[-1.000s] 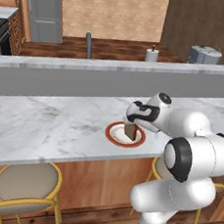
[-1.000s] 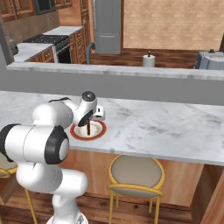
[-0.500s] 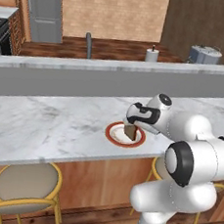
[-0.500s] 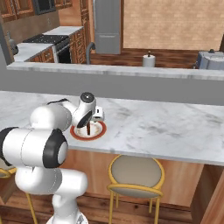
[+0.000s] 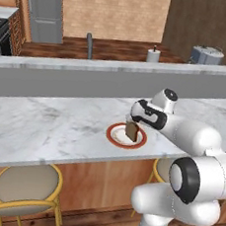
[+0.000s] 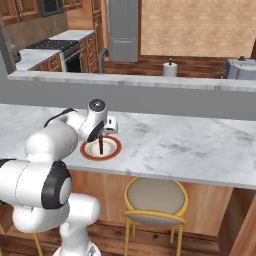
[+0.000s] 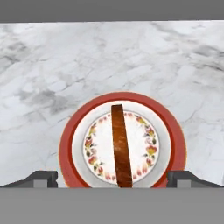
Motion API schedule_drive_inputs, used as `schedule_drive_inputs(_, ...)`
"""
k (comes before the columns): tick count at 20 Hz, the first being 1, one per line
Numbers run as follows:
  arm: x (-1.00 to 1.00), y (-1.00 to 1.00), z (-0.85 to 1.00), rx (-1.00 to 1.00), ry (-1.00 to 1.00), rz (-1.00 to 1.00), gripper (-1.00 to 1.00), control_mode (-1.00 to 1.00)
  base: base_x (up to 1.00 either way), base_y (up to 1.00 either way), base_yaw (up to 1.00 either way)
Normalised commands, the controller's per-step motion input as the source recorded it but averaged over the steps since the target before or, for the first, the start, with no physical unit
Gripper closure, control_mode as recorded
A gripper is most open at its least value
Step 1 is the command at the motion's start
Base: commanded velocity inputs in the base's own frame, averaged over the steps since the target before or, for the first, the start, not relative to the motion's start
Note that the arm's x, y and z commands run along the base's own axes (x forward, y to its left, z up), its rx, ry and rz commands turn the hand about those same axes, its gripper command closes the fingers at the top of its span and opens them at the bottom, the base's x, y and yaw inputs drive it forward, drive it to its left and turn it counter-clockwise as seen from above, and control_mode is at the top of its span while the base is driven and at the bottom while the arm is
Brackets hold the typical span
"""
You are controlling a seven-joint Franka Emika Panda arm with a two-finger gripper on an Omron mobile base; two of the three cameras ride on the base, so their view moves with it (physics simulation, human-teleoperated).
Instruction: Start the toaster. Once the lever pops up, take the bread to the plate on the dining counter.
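Because the bread (image 7: 121,146) is meant to end on the plate (image 7: 68,144), the gripper (image 7: 111,178) hangs straight above that plate with its fingers (image 7: 41,177) spread wide, one to each side of the slice and touching nothing. The bread stands on edge at the middle of the plate, upright, and looks released; whether it will tip flat I cannot tell. The plate holds nothing else and sits on the dining counter (image 5: 48,127), near its front edge and between the two stools.
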Motion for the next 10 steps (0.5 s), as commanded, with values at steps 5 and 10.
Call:
schedule_drive_inputs(5,-0.37,0.02,0.54,0.0,0.0,-0.03,-1.0,-1.0,0.0,0.0,0.0)
schedule_drive_inputs(10,-0.8,0.0,0.54,0.0,0.02,-0.1,-1.0,-1.0,0.0,0.0,0.0)
